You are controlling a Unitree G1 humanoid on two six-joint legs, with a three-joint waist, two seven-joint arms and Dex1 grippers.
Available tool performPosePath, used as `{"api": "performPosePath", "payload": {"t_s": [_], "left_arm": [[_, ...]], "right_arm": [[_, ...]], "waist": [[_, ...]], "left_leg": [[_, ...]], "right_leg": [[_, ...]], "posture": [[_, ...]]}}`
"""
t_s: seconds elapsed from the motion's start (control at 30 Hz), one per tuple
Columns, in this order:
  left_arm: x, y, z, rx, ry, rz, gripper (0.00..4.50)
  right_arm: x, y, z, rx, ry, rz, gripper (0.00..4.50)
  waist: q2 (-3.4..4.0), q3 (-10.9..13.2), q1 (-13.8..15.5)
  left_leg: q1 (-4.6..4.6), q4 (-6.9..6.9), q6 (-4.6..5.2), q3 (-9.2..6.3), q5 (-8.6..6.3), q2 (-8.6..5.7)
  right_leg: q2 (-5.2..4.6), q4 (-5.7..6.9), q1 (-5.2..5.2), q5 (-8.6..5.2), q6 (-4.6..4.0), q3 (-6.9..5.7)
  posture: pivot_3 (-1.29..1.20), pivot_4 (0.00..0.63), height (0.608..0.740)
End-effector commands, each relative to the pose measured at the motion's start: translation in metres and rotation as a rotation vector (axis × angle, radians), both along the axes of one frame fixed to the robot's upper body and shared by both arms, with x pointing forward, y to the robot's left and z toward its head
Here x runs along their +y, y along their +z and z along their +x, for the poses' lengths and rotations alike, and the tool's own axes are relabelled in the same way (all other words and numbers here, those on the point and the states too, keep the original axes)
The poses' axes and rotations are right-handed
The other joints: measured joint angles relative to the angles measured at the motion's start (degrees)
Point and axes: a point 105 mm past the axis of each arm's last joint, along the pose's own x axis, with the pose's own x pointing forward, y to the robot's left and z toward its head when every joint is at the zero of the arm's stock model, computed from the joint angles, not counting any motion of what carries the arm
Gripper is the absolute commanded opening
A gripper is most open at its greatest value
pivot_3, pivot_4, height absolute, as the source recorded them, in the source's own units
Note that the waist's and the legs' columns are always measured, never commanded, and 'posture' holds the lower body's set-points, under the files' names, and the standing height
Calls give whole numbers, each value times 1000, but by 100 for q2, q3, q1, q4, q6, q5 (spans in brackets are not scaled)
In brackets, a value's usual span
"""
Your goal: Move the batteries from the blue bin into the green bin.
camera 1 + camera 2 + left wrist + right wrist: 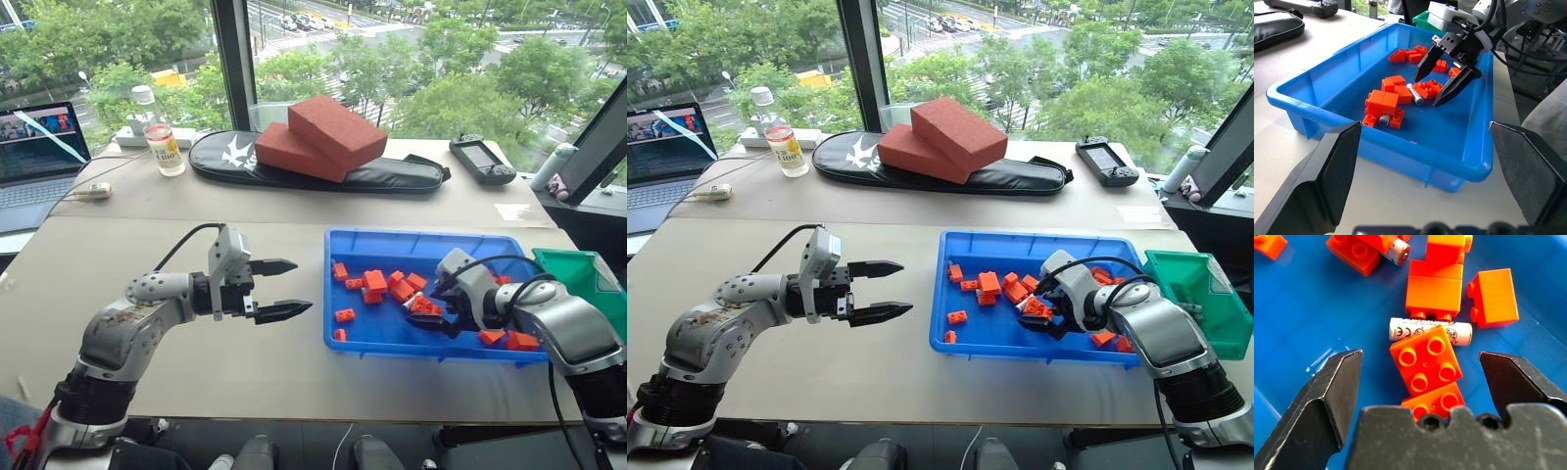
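Right now the right gripper [1442, 81] hangs inside the wide, shallow bright blue plastic bin [362, 333], its two black fingers spread wide and holding nothing, tips angled down over a small heap of orange-red studded toy bricks [1425, 360]. Just past that heap lies one slim silvery-white cylindrical battery [1400, 329], lying crosswise between the fingers, with a square four-stud brick overlapping its near side and a taller brick touching its far side. A second battery [1384, 120] rests nearer the bin's left end, tucked against another brick cluster. To take the first one cleanly, I judge the fingers should travel a little farther so they straddle the cylinder alone, then close across its narrow body rather than its ends; closing where they hang now would likely catch the square brick instead. The deeper teal-green plastic bin [586, 274] stands just beside the blue bin's right end. The left gripper [277, 289] hovers over bare table to the left, fingers parted and empty.
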Motion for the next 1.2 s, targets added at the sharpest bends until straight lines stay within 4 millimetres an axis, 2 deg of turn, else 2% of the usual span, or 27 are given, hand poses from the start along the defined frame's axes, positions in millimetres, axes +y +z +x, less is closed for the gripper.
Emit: {"api": "performPosePath", "payload": {"t_s": [0.03,0.27,0.33,0.43,0.5,0.6,0.77,0.93,1.0,1.07,1.1,1.2], "left_arm": [[-1,13,-4,-54,-12,-18,4500],[-2,20,-3,-53,-7,-54,4500],[-2,21,-3,-52,-6,-55,4500],[0,19,-4,-47,-2,-42,4500],[0,18,-5,-46,0,-39,4500],[1,18,-5,-46,4,-36,4500],[-2,16,-5,-42,-1,-34,4500],[-3,16,-4,-42,-4,-34,4500],[-3,16,-4,-42,-5,-33,4500],[-3,16,-4,-42,-4,-32,4500],[-2,16,-3,-44,-2,-31,4500],[-1,17,-3,-44,1,-31,4500]], "right_arm": [[2,10,4,-49,20,-12,3745],[1,18,6,-87,17,-14,1499],[3,28,6,-114,21,-2,1499],[-4,55,-2,-160,12,5,1499],[-11,71,-10,-182,4,4,1499],[-30,85,-23,-179,-37,-37,1499],[-69,79,-27,-154,-172,-197,1499],[-95,61,-27,-113,-270,-286,1499],[-96,58,-25,-109,-286,-276,1499],[-96,56,-23,-114,-300,-261,2475],[-96,55,-22,-112,-302,-259,2585],[-95,59,-19,-137,-311,-252,3679]], "waist": [[0,0,1],[0,0,-2],[0,0,0],[0,0,0],[1,0,11],[0,0,27],[-1,0,21],[-1,0,-20],[-1,0,-12],[-1,0,-9],[0,0,-11],[-1,0,-5]], "left_leg": [[0,0,0,0,0,0],[0,0,0,0,0,1],[0,0,0,-1,0,1],[-1,0,0,0,0,0],[-1,0,0,-1,0,0],[0,0,0,-3,0,0],[1,0,0,1,0,-1],[2,0,0,3,0,2],[1,0,0,3,0,1],[1,0,0,4,0,1],[1,0,0,4,0,2],[1,0,0,4,0,1]], "right_leg": [[0,0,0,0,0,0],[1,1,0,0,0,0],[0,1,0,0,0,0],[0,3,-3,0,0,0],[0,4,-3,0,0,0],[0,0,2,0,0,-1],[-2,-3,4,-1,1,-1],[2,2,-2,-4,-3,1],[0,1,-1,-3,-3,2],[0,1,-2,-4,-3,2],[1,1,-2,-4,-3,2],[1,1,-2,-4,-3,2]], "posture": [[0,150,740],[0,150,740],[0,150,740],[0,150,740],[0,150,740],[0,150,740],[0,150,740],[0,150,740],[0,150,740],[0,150,740],[0,150,740],[0,150,740]]}}
